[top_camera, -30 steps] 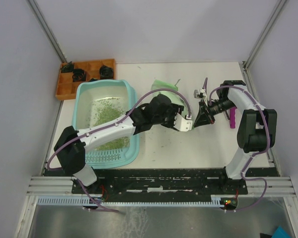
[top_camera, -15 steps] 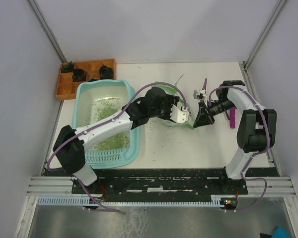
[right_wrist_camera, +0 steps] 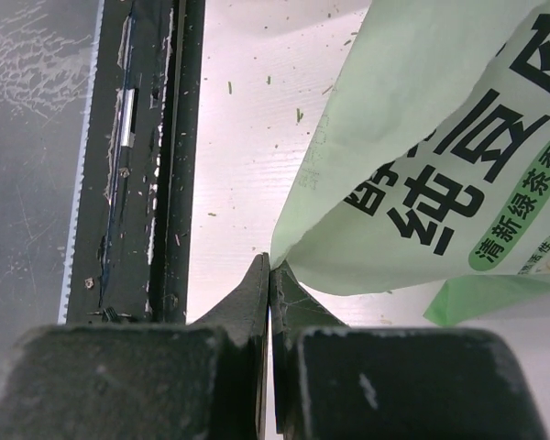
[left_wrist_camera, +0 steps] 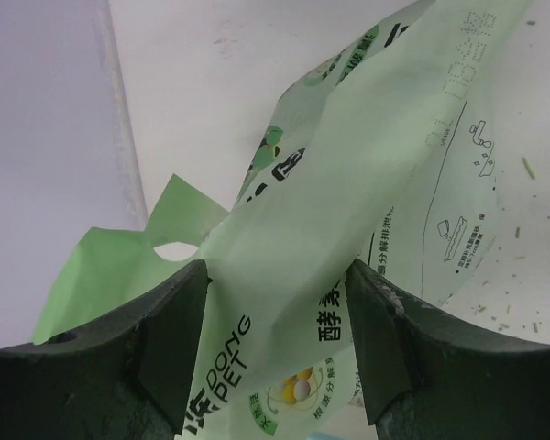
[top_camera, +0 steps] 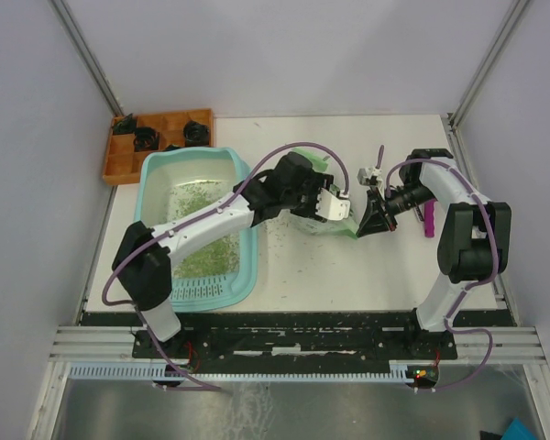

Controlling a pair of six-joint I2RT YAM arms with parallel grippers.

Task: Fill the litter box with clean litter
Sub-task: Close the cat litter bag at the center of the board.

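The teal litter box [top_camera: 206, 291] sits at the left of the table. Pale green litter [top_camera: 202, 203] is spread thinly over its whitish floor. My left arm reaches across the box. My left gripper [top_camera: 335, 205] hangs open over the light green printed bag [top_camera: 323, 227]. In the left wrist view the bag [left_wrist_camera: 348, 183] runs between the spread jaws of my left gripper [left_wrist_camera: 277, 271]. My right gripper [top_camera: 370, 220] is shut on the bag's right corner. In the right wrist view my right gripper [right_wrist_camera: 269, 262] pinches that corner of the bag [right_wrist_camera: 422, 137].
An orange compartmented tray [top_camera: 119, 167] with black parts stands at the back left. A magenta scoop [top_camera: 429, 220] lies by the right arm. Loose granules [top_camera: 298, 252] dot the table below the bag. A black rail [top_camera: 293, 325] runs along the near edge.
My left gripper has moved a little toward the back, over the bag, and its arm has swung right. The bag has sunk lower and flatter. The right gripper keeps its hold.
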